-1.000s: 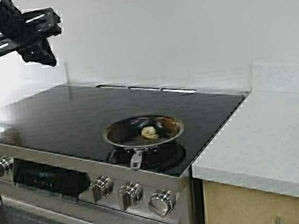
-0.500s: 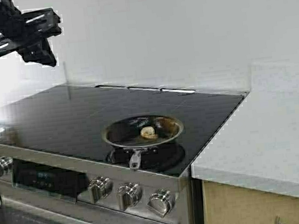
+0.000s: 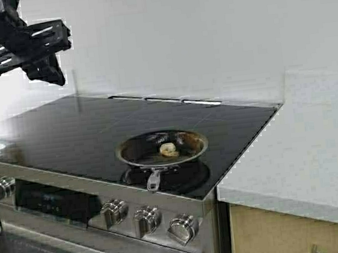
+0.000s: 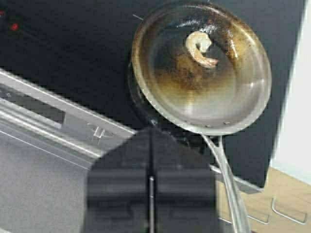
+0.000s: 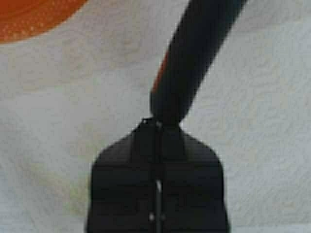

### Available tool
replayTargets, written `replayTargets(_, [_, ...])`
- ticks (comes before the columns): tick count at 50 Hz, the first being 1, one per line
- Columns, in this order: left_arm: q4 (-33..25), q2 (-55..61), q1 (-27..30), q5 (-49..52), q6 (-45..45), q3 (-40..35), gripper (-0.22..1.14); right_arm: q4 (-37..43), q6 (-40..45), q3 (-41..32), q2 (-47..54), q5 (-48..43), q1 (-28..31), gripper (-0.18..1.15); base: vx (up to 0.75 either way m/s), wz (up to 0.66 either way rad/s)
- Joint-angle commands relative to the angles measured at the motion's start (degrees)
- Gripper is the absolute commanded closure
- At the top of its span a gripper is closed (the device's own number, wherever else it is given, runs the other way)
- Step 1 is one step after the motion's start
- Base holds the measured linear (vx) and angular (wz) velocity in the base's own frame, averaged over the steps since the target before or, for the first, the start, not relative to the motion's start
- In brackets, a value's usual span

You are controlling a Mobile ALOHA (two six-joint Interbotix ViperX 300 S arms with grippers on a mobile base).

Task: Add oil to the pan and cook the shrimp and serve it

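Right tool [image 5: 156, 125] shut just above dark handle [image 5: 194, 58]; orange bowl [image 5: 34, 17] near.

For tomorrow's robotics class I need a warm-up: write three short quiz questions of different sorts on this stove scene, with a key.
1. True or false: the shrimp lies inside the pan.
2. Multiple choice: the pan's handle points toward
A. the back wall
B. the knobs at the stove's front
C. the countertop
3. Fill in: in the left wrist view, the left gripper has its fingers ____ and holds nothing.

Key:
1. True; it sits near the pan's middle.
2. B.
3. Shut; the left gripper hangs above the stove, clear of the pan. The right gripper is shut just above a dark handle over the countertop.
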Motion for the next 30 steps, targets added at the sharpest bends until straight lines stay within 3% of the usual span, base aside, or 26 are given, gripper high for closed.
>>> replayTargets(1, [0.1,-0.5,-0.2,-0.3,0.1,-0.3,0.87,0.4,0.3,-1.7,-1.3,-0.9,-0.4,0.87,0.00,0.00])
replayTargets(6, [0.0,-0.5,-0.2,-0.3,0.1,-0.4,0.87,1.0,0.7,-2.1,-2.3,-2.1,-1.1,0.69,0.00,0.00])
replayTargets(15, [0.0,-0.2,-0.2,-0.3,0.1,-0.4,0.87,1.5,1.1,-2.9,-2.7,-2.1,-2.2,-0.01,0.00,0.00])
replayTargets(17, [0.0,-0.1,-0.2,-0.3,0.1,-0.4,0.87,1.5,1.3,-2.9,-2.7,-2.1,-2.2,-0.10,0.00,0.00])
replayTargets(30, [-0.1,-0.2,-0.2,-0.3,0.0,-0.3,0.87,1.5,1.9,-3.6,-4.4,-2.2,-2.3,-0.07,0.00,0.00])
